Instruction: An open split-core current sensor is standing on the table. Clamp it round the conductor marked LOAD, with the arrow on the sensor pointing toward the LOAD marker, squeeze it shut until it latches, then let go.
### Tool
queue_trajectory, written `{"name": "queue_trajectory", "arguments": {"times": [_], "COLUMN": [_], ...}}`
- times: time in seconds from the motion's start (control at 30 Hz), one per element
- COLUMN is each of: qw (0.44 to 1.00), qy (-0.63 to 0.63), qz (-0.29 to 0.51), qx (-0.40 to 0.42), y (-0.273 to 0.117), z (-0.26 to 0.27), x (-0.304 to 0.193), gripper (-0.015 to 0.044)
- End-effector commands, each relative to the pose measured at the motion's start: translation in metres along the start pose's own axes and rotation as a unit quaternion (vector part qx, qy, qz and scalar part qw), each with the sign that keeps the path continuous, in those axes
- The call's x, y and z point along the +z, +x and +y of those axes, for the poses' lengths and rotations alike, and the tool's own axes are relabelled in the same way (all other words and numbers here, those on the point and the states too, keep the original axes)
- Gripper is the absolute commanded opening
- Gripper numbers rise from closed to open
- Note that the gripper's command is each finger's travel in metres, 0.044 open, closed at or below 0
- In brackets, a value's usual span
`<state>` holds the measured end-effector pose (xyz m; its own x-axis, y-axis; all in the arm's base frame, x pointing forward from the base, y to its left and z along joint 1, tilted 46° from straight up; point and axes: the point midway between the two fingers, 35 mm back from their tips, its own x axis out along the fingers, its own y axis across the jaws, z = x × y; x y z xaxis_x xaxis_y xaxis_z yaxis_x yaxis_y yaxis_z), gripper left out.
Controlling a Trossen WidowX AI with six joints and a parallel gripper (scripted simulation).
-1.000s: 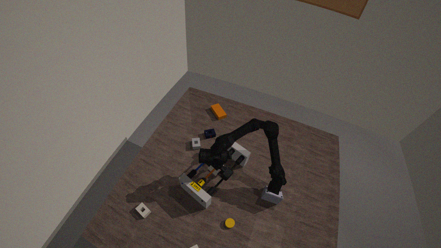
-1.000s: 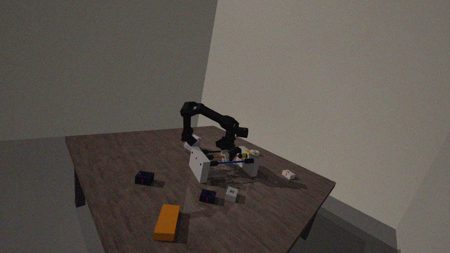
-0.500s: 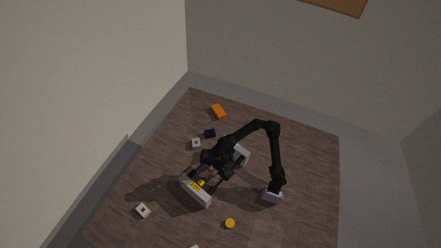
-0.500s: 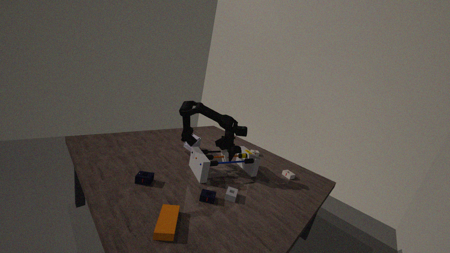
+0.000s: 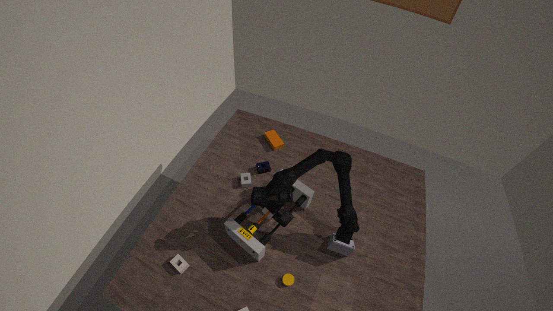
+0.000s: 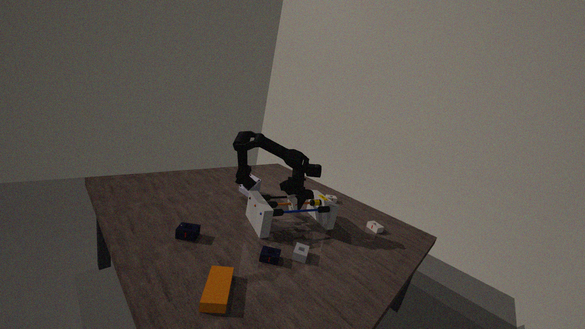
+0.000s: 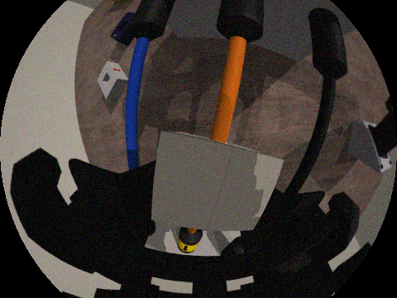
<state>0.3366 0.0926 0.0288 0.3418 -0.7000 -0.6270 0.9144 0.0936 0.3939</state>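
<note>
Pincer first: the gripper (image 5: 272, 213) (image 6: 297, 203) (image 7: 203, 162) grasps the grey sensor (image 5: 266, 212) (image 6: 291, 200) (image 7: 190, 182) between its fingers. Beneath everything spreads the wooden table (image 5: 379, 251) (image 6: 155, 212). The black arm (image 5: 342, 170) (image 6: 278, 149) arches over it, its base at four o'clock from the sensor in the top view. By that same dial, one white block (image 5: 305, 192) (image 6: 261, 220) stands at two, the other white block (image 5: 253, 249) (image 6: 330, 219) at seven. Between them run black, blue and orange conductors; the sensor sits at the orange conductor (image 5: 263, 217) (image 6: 283, 203) (image 7: 233, 66), which shows on both sides of it. Whether it is latched cannot be told. An orange box (image 5: 274, 139) (image 6: 217, 288) lies at twelve, and the yellow LOAD marker (image 5: 245, 233) (image 6: 323, 197) tops the seven o'clock block
</note>
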Motion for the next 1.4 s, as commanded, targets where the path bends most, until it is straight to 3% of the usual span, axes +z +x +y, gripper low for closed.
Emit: {"name": "queue_trajectory", "arguments": {"times": [0.0,1.0,1.37], "qw": [1.000,1.000,1.000], "qy": [-0.001,0.000,0.000], "qz": [-0.001,0.000,0.000], "qx": [0.007,0.000,0.000], "y": [-0.0030,-0.0001,-0.0001], "z": [0.0020,0.0001,0.0001], "x": [0.0012,0.0000,0.0000], "gripper": [0.0000,0.0000,0.0289]}}
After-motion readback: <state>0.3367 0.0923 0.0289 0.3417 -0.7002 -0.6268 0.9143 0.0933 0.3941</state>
